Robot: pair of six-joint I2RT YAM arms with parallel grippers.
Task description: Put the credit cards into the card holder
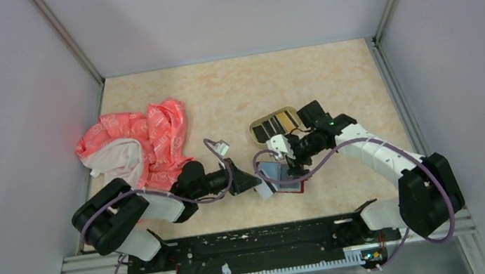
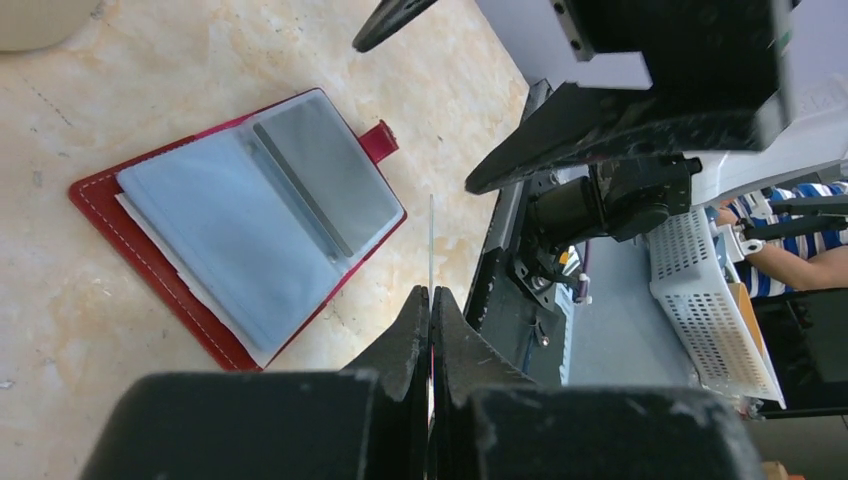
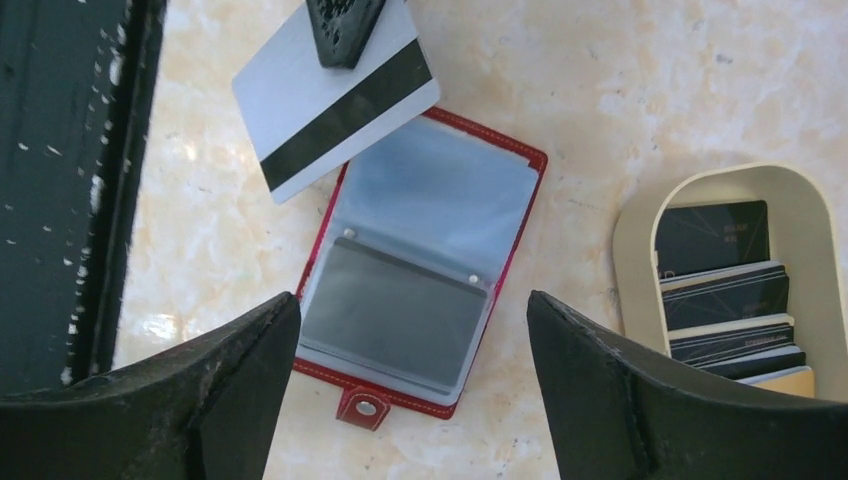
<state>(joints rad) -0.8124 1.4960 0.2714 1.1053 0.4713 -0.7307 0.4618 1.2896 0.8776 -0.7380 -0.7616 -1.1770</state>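
The beige marbled desk [image 1: 233,88] carries everything. The largest thing on it is a crumpled pink-and-red cloth [image 1: 148,139], which lies at 9 o'clock from the oval tan tray [image 3: 635,230]. The tray sits near the middle of the desk.

The red card holder [image 3: 425,270] lies flat and folded open on the desk at 6 o'clock from the tray in the top view, close to it but apart. Its clear sleeves face up and its snap tab points toward 3 o'clock.

The right end effector [image 3: 410,300] hangs above the open holder with its fingers spread wide apart and nothing between them. The left end effector [image 2: 431,295] comes in from 9 o'clock, pressed together on a pale card [image 3: 330,100] with a black stripe. In the right wrist view that card overlaps the holder's 11 o'clock corner.

A grey card [image 3: 395,315] sits inside the sleeve nearest the tab. Several dark cards [image 3: 725,290] lie overlapped in the tray, with a gold-tan card [image 3: 785,378] at the stack's end.
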